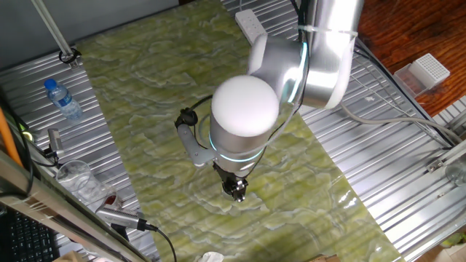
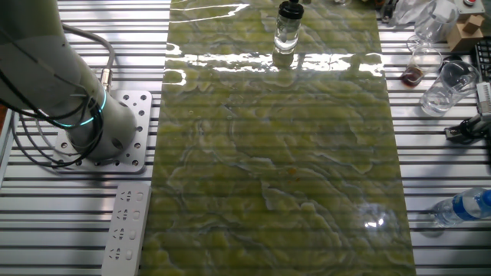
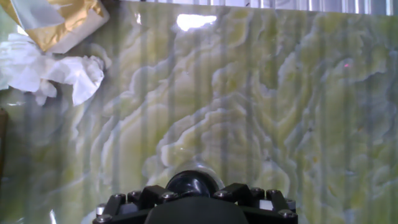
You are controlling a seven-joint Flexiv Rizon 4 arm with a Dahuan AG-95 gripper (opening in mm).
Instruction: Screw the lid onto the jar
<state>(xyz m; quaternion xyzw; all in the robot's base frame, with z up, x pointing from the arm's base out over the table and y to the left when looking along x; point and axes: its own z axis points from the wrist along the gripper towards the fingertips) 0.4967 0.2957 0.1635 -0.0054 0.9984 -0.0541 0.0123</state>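
The gripper (image 1: 234, 189) points straight down at the green marbled mat (image 1: 182, 109) that covers the middle of the bench (image 1: 408, 160). In the hand view, the lid (image 3: 192, 184), round, black and glossy, sits directly under the gripper body (image 3: 196, 208), with the gripper fingers in sight on either side of it. Whether the gripper is clamped on the lid or loose around it cannot be told from any view.

In the other fixed view, the jar (image 2: 288, 31) stands upright on the mat near its far edge, its clear body topped by the lid (image 2: 289, 11). The gripper itself is cut off by the top of that picture.

Beyond the gripper in the hand view, crumpled white paper (image 3: 56, 74) and a gold wrapper (image 3: 59, 22) lie at the upper left corner.

Well apart from the gripper, off the mat, a water bottle with a blue cap (image 1: 62, 100) lies on the bench slats. A clear plastic cup (image 1: 76, 177) stands nearer. A white power strip (image 1: 250, 24) lies beside the arm's base.
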